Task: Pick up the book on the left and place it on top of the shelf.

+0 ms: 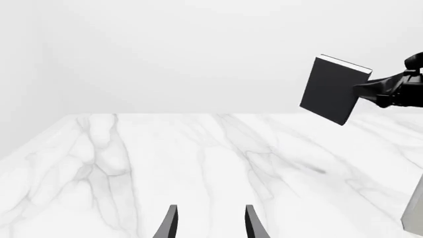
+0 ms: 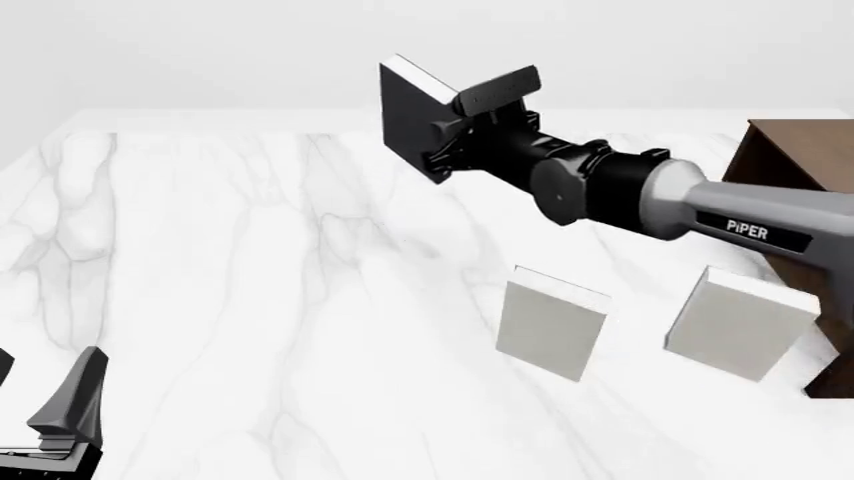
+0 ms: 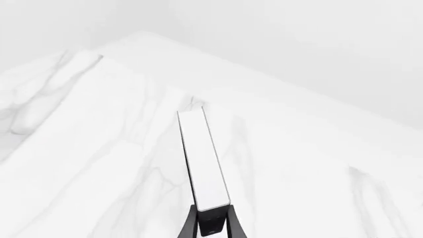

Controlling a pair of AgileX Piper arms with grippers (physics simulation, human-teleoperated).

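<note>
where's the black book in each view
Front: the book is upper centre, held above the table by the right gripper.
Left wrist: upper right, in the air.
Right wrist: edge-on, white pages showing, between the fingers.
Shared landmark: the marble table.
</note>
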